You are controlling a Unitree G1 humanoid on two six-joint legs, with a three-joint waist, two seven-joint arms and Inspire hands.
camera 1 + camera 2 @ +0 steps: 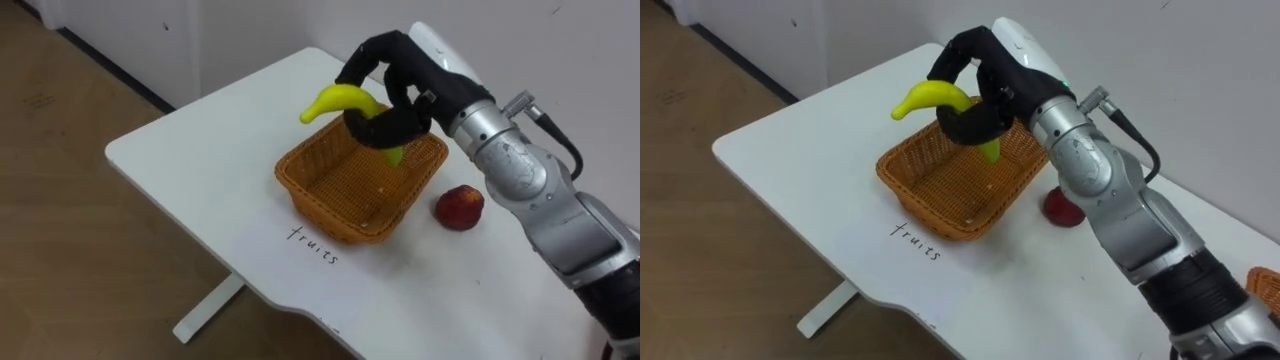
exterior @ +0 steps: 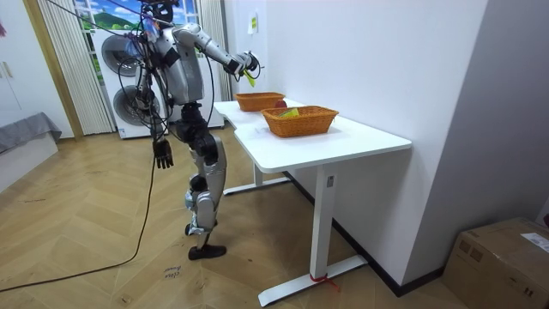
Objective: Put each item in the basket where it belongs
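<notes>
White surface [image 1: 180, 150] stood against a white wall over wood floor. A handwritten label [image 1: 313, 245] sat on the surface just in front of the wicker basket [image 1: 320, 205], near the front edge. The basket looked empty inside. A yellow banana [image 1: 335, 100] was up in the air over the basket's far half, one tip pointing left and the greenish end hanging down by the far rim; contact with the rim couldn't be told. The right hand [image 1: 420, 85] came in from the right, curled round the banana's middle, thumb under it. A red fruit [image 1: 459, 207] lay on the surface just beside the basket's right side, not touching.

Room view, left to right: a washing machine [image 2: 120, 94] stood behind the robot. The left hand [image 2: 163, 154] hung at the robot's side, too small to tell if open or closed. The robot stood upright at the surface's far end, right arm stretched over the far basket. A second basket [image 2: 300, 122] sat nearer the camera on the same surface with yellow-green things in it. A cardboard box [image 2: 502, 257] was on the floor at far right.
</notes>
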